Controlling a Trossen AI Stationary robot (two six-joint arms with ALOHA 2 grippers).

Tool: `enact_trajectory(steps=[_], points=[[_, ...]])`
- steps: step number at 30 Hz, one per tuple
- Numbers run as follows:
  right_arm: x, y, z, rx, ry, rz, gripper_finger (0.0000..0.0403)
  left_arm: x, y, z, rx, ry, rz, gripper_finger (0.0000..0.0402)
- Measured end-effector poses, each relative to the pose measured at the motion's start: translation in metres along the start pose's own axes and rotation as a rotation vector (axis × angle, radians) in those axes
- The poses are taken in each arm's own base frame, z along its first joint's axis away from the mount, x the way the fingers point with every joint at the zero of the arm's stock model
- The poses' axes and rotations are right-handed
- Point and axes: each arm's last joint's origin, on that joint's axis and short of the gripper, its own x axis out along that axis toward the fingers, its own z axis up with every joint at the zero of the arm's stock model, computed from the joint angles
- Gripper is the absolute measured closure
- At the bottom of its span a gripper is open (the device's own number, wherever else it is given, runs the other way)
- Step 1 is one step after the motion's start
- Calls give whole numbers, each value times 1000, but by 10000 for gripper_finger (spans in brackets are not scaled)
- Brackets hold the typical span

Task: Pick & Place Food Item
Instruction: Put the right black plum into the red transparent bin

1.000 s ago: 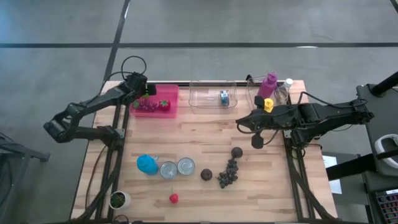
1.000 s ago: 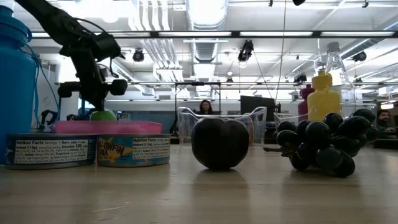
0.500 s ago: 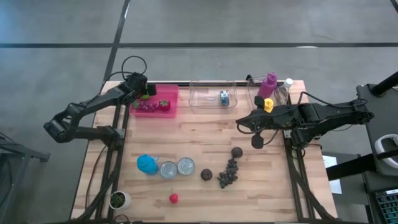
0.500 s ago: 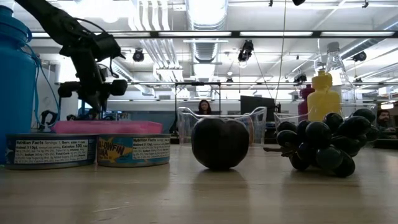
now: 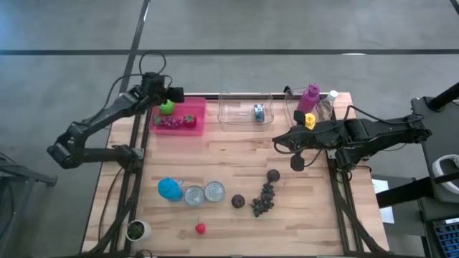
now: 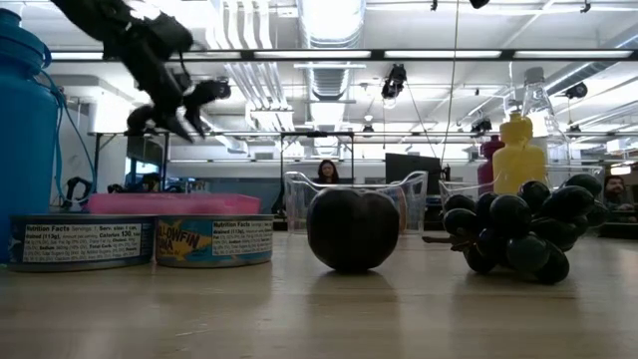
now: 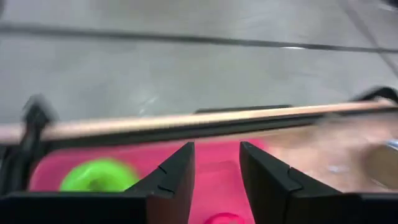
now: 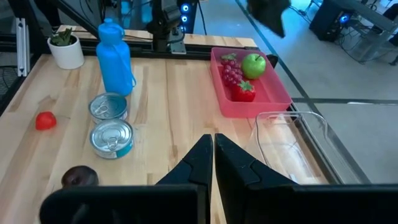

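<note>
Green apple [image 5: 166,107] in pink tray [image 5: 199,109]

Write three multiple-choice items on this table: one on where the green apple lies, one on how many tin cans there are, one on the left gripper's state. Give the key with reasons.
1. The green apple lies:
A. in the pink tray
B. in the clear bin
C. beside the cans

2. Tin cans on the table:
A. one
B. two
C. four

3. The left gripper is:
A. clamped on the apple
B. open and empty above the tray
C. resting on the table

Key: 1 A, apple sits beside grapes in the tray; 2 B, two stand by the blue bottle; 3 B, fingers apart, nothing between.
</note>
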Motion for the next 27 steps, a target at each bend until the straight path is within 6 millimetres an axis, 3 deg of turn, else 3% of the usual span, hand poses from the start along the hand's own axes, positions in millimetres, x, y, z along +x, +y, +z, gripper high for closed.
enact_trajectory(steps=[5,11,20,27], points=[[0,0,0,-1,1,1,390,-27,-24,10,184,-58,-141,280],[0,0,0,-1,3,2,390,-62,-64,3,338,-79,-321,283],[-2,1,-8,7,80,68,390,-121,-118,-35,509,-116,-483,284],[-3,3,-15,-10,154,165,390,-156,-135,-76,507,-173,-521,284]])
